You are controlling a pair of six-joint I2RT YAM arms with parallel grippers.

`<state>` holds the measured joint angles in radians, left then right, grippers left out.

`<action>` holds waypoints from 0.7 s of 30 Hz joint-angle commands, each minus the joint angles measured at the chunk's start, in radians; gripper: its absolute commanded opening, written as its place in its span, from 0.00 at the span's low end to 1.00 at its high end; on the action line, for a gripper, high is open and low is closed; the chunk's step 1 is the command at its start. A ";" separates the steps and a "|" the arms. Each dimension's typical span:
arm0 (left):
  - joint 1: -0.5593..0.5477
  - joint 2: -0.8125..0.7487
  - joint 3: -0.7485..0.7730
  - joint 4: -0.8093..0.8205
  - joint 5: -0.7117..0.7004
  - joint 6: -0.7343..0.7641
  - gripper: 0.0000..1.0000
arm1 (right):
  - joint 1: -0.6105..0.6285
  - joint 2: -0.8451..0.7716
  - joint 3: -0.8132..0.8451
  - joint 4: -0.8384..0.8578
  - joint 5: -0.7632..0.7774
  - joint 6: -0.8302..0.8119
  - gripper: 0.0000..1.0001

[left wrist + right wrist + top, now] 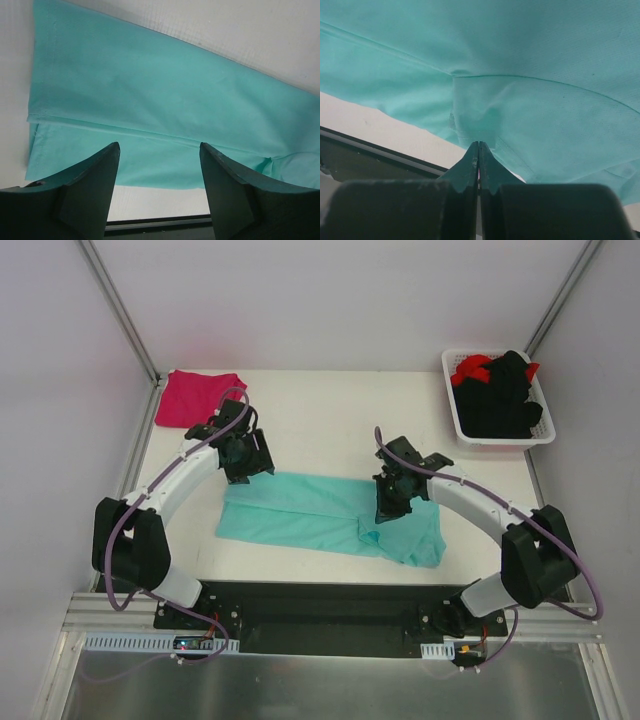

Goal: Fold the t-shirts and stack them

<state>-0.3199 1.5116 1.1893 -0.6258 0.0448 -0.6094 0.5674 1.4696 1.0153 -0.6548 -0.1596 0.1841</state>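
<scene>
A teal t-shirt (320, 515) lies partly folded lengthwise across the middle of the table, with a thicker bunched part at its right end. My left gripper (252, 466) hovers over the shirt's far left edge. In the left wrist view this gripper (159, 150) is open, nothing sits between its fingers, and the teal t-shirt (150, 100) lies flat below. My right gripper (388, 508) sits over the fold right of centre. In the right wrist view it (479, 143) is shut, its tips at a pucker in the teal t-shirt (545, 75), and I see no cloth between them. A magenta t-shirt (200, 397) lies folded at the far left corner.
A white basket (455, 410) at the far right corner holds black garments (505, 390) and a red one (475, 368). The table's near edge and the black mounting rail (320, 615) run just below the teal shirt. Frame posts stand at both far corners.
</scene>
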 commanded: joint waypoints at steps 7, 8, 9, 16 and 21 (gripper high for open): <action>-0.002 -0.050 -0.033 -0.025 0.001 0.013 0.64 | 0.051 0.047 -0.003 0.043 0.060 0.049 0.01; -0.002 -0.050 -0.033 -0.026 0.001 0.014 0.64 | 0.052 0.052 -0.006 0.046 0.060 0.051 0.01; -0.002 -0.048 -0.031 -0.025 0.000 0.014 0.64 | 0.057 0.055 -0.009 0.049 0.054 0.054 0.01; -0.002 -0.048 -0.025 -0.028 -0.003 0.019 0.63 | 0.118 0.092 -0.024 0.093 0.054 0.092 0.01; -0.002 -0.053 -0.019 -0.038 -0.011 0.026 0.63 | 0.155 0.127 -0.056 0.135 0.054 0.120 0.01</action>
<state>-0.3199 1.4986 1.1603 -0.6380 0.0448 -0.6079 0.6964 1.5742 0.9859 -0.5606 -0.1158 0.2569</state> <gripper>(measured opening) 0.635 0.015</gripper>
